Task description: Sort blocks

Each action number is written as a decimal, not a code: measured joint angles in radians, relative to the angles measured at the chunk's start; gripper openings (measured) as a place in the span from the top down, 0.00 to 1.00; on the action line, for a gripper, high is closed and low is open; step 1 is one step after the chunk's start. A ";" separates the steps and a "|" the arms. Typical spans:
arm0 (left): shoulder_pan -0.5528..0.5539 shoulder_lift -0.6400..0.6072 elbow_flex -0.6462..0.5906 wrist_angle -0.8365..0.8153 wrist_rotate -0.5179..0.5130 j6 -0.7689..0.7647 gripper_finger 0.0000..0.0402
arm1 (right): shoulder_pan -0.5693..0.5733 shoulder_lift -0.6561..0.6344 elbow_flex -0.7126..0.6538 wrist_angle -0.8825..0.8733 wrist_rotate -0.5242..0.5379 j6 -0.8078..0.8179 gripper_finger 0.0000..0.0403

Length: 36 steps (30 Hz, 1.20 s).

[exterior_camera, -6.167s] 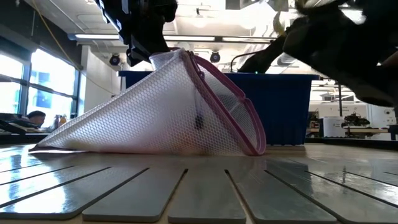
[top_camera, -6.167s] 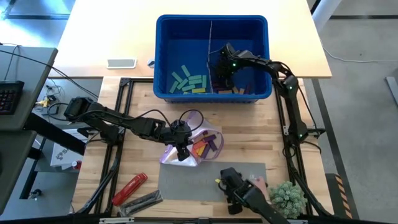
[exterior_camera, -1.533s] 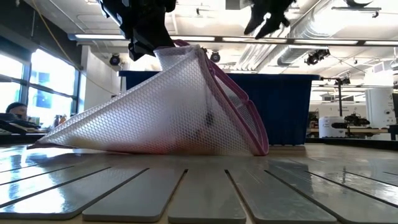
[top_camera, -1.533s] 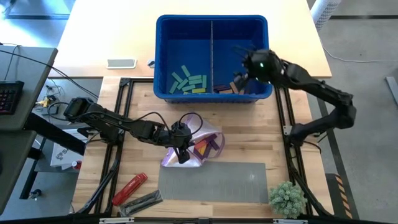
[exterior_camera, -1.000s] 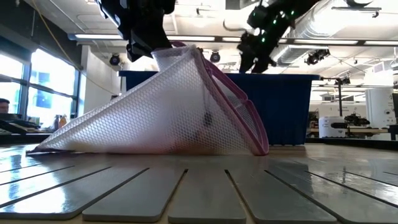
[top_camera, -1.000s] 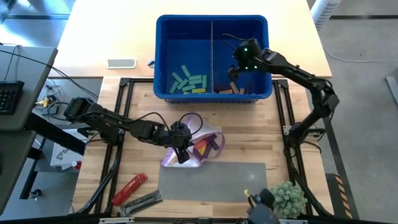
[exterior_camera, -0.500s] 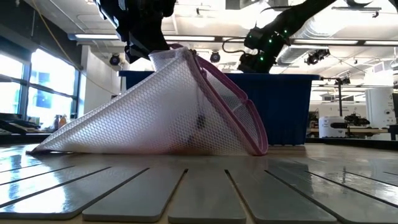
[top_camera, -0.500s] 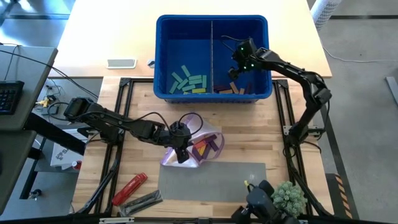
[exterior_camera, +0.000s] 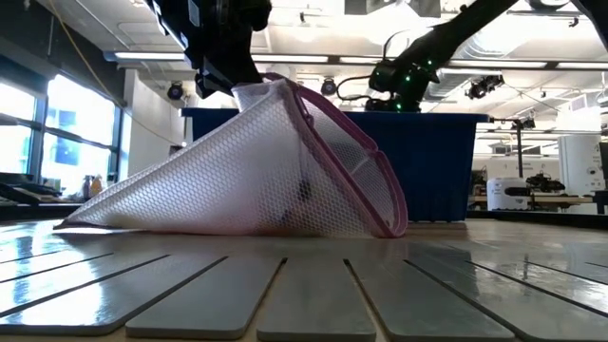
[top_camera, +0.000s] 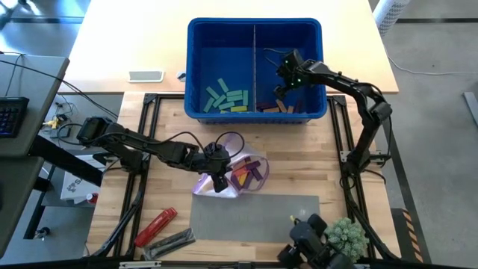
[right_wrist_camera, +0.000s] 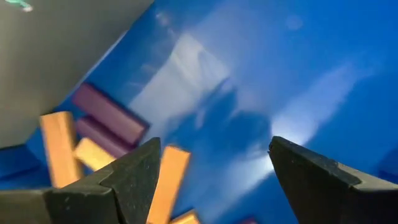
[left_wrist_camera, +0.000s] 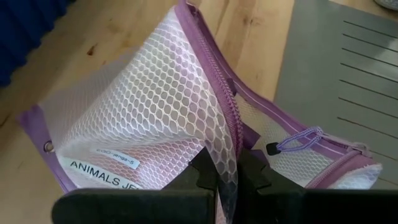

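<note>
A white mesh bag (top_camera: 235, 175) with purple zip trim lies on the wooden table, and purple and tan blocks (top_camera: 245, 176) show through it. My left gripper (top_camera: 218, 181) is shut on its raised top. Behind it stands a blue bin (top_camera: 254, 26) with a divider. Teal and lime blocks (top_camera: 226, 99) lie in the bin's left half, purple and tan blocks (top_camera: 276, 106) in its right half. My right gripper (top_camera: 284, 78) hangs open inside the right half. Below it is bare blue floor, with purple and tan blocks (right_wrist_camera: 59, 146) to one side. My left gripper pinches the bag's mesh beside the zip edge (left_wrist_camera: 231, 134) between its two fingers, coming slanting from above. That edge is lifted into a tent peak (exterior_camera: 261, 90). The bag's lower part (exterior_camera: 142, 214) rests on the table and the mesh slopes taut up to the fingers.
A grey mat (top_camera: 254, 217) lies in front of the bag. A red cylindrical tool (top_camera: 155, 226) and a dark flat piece (top_camera: 168, 243) lie at the near left. A green plant (top_camera: 345, 237) and a dark device (top_camera: 310, 237) are at the near right.
My right gripper has risen in the bin's right half and moved a little away from the divider, opening wider. The dark device at the near edge has shifted. My left gripper keeps the bag's top raised in the same place.
</note>
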 joint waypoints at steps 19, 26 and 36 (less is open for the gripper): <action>0.000 0.000 0.000 -0.003 0.000 -0.011 1.00 | -0.006 0.071 0.000 -0.020 0.038 -0.010 0.29; 0.000 0.000 0.000 -0.003 -0.001 -0.010 1.00 | -0.007 0.090 0.000 -0.021 0.033 -0.024 0.29; 0.000 0.000 0.000 -0.004 -0.001 -0.010 1.00 | 0.015 0.127 -0.012 -0.058 0.020 -0.241 0.29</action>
